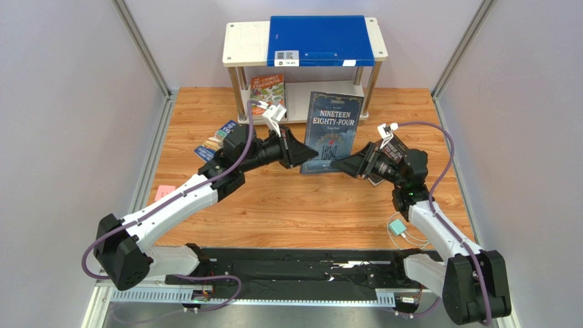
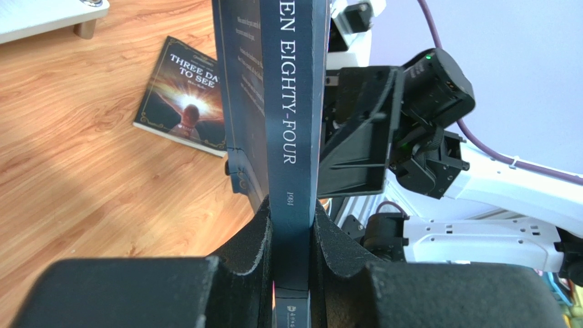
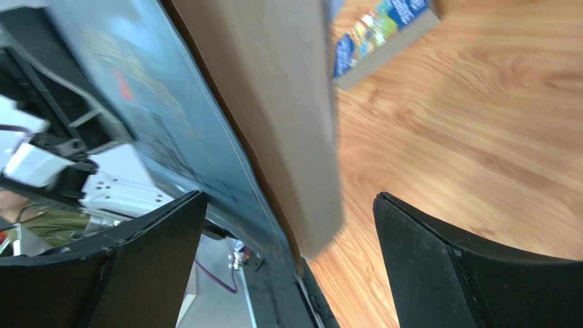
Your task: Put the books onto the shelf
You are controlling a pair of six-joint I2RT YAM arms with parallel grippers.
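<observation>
A thin navy book (image 1: 332,133), matte with pale lettering, is held upright just in front of the shelf (image 1: 246,41), whose flat white boards are joined by round silver posts. The lower end of its spine is pinched between the black, grainy, wedge-shaped pads (image 2: 253,239) of the left claw (image 1: 300,154), which is closed to a narrow slot upon it. The right claw (image 1: 342,166) is spread wide at the book's opposite edge. The tan page block is seen between its smooth dark fingers (image 3: 438,260) without being clamped, and nothing is gripped there.

An orange-red cartoon book (image 1: 267,92) is stood on the shelf's lower board, cover facing forward. A glossy blue folder (image 1: 320,39) is laid flat on the top board. On the wood-grain table (image 1: 301,205), a blue cartoon book (image 1: 217,142) is laid flat in front of the shelf to the left, partly hidden by the left arm. A black-brown book (image 2: 185,92) is laid flat to the right, beneath the right arm.
</observation>
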